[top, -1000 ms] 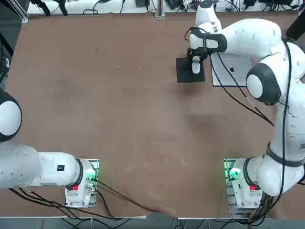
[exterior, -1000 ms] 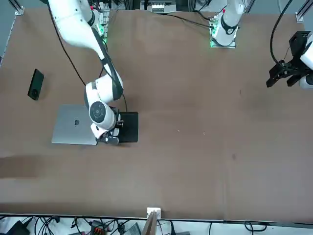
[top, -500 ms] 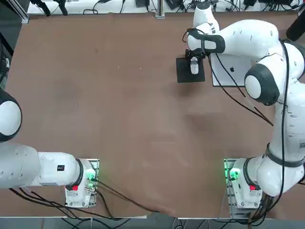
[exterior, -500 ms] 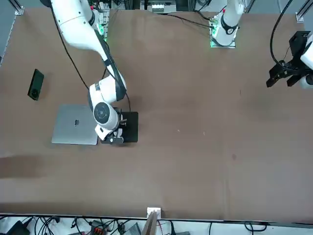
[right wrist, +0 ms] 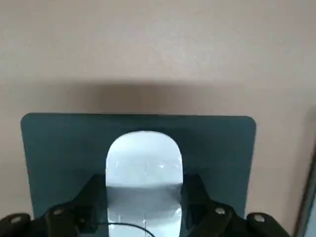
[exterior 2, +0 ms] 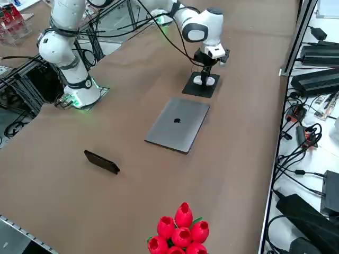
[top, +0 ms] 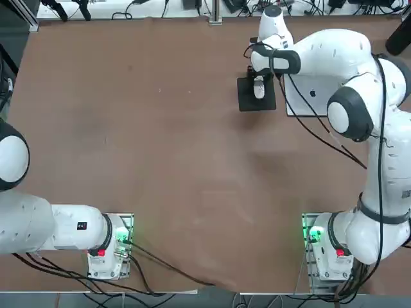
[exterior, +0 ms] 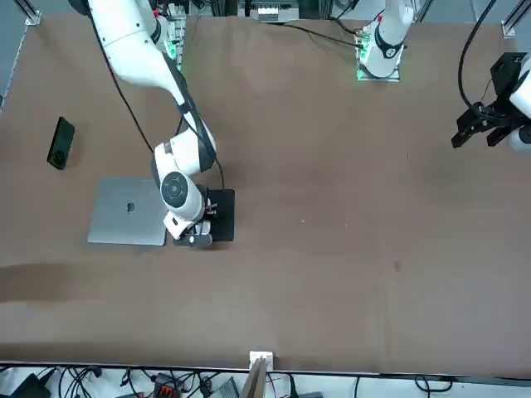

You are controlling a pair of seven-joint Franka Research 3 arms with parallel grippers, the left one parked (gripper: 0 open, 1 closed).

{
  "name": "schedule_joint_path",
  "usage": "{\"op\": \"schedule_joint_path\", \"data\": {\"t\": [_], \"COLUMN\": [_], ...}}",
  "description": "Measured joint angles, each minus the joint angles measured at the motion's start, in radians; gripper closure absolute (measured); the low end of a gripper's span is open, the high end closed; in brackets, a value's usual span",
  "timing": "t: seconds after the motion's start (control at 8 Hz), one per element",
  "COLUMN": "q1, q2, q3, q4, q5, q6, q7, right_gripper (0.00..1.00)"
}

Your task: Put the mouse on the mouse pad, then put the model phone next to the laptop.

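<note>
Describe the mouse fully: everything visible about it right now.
The mouse is a small white oval with a smooth, glossy shell that looks like plastic. It lies flat on the black mouse pad, well inside the pad's edges, near the laptop. The right gripper straddles it, one dark finger at each flank; the wrist view does not show whether they press it or have let go. In the top view the gripper hides part of it.
</note>
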Motion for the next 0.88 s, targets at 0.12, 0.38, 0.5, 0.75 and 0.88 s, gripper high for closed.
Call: {"op": "schedule_joint_path", "data": {"t": [0.12, 0.38, 0.5, 0.75, 0.88], "q1": [0.002, 0.002, 0.002, -0.005, -0.022], "q2": [0.004, 0.004, 0.001, -0.046, -0.1], "q3": [0.0, 0.0, 0.0, -0.008, -0.016], "q4": [0.0, 0.006, 0.011, 0.032, 0.044], "q5": [0.0, 0.0, 0.0, 0.016, 0.044], "q6": [0.005, 0.005, -0.003, -0.082, -0.124], "q7": [0.0, -0.003, -0.005, -0.005, -0.006], "right_gripper": [0.07, 0.0, 0.0, 0.0, 0.0]}}
